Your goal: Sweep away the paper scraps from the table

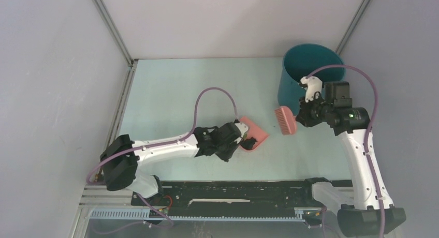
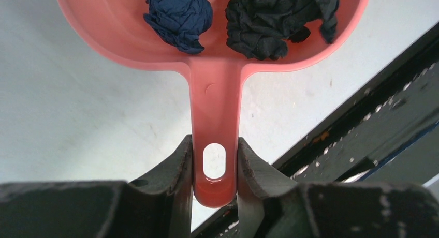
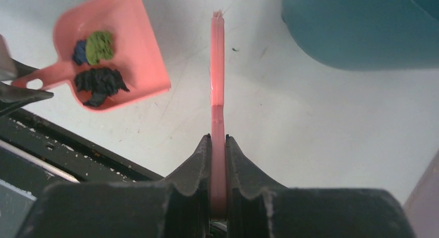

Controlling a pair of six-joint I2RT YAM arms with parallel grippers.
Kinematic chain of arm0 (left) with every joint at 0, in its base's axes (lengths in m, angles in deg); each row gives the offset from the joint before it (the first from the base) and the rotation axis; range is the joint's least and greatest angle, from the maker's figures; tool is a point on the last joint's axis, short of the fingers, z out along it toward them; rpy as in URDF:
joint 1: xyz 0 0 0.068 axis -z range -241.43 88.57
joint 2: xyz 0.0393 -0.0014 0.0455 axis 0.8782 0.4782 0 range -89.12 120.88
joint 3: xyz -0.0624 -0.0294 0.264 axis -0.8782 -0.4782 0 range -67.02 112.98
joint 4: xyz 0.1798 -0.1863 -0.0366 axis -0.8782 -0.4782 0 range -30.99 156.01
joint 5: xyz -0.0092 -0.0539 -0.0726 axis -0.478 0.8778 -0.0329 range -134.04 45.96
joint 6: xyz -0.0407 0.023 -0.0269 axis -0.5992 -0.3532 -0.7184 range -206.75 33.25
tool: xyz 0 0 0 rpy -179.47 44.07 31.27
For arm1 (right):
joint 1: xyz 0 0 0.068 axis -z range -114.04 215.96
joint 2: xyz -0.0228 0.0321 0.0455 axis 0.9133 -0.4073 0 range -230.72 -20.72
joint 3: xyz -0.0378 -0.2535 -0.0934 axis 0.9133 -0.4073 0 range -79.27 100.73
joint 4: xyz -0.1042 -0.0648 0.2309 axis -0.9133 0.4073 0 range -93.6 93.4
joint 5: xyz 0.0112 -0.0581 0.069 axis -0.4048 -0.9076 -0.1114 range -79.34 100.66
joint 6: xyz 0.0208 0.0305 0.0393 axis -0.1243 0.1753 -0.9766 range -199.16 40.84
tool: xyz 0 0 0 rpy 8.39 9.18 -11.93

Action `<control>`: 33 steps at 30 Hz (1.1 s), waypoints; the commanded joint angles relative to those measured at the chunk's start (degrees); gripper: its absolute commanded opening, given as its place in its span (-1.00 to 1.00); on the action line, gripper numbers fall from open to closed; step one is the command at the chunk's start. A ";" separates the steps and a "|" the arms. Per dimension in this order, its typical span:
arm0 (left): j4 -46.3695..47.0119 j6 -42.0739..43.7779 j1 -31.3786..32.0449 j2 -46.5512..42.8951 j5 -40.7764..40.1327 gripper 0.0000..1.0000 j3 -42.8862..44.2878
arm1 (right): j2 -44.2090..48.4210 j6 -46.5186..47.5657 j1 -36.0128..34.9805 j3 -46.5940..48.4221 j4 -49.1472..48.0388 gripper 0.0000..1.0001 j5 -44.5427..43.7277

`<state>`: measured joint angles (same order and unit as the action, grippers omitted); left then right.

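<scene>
My left gripper (image 2: 214, 163) is shut on the handle of the pink dustpan (image 2: 212, 93), which also shows in the top view (image 1: 254, 134) and the right wrist view (image 3: 116, 51). In the pan lie paper scraps: a dark blue wad (image 2: 178, 18), a black wad (image 2: 274, 20) and a green wad (image 3: 99, 46). My right gripper (image 3: 218, 145) is shut on the pink hand brush (image 3: 217, 72), held above the pale table (image 1: 171, 93) right of the dustpan; the brush head (image 1: 285, 120) shows in the top view. I see no loose scraps on the table.
A teal round bin (image 1: 305, 77) stands at the back right, just behind the right gripper. A black rail (image 1: 233, 189) runs along the near edge. Grey walls frame the table on three sides.
</scene>
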<state>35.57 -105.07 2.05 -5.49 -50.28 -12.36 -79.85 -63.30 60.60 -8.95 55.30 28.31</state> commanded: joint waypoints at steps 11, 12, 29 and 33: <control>-9.77 6.62 -9.08 12.49 -4.24 -1.00 34.92 | 8.71 10.60 16.34 -7.61 9.51 -1.00 5.09; -10.71 7.12 -9.28 13.85 -4.64 -1.00 37.66 | 8.84 10.80 16.86 -7.62 9.55 -1.00 5.53; -17.94 11.90 -11.42 26.19 -8.98 -1.00 66.98 | 9.96 12.19 17.75 -7.58 9.87 -1.00 7.52; -19.88 10.77 -14.10 30.74 -5.44 -1.00 75.23 | 9.79 11.92 17.76 -7.57 9.77 -1.00 7.18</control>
<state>16.97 -95.24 -9.20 22.31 -57.28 55.48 -70.63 -52.00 77.95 -16.97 65.31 34.78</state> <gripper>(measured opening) 0.319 0.167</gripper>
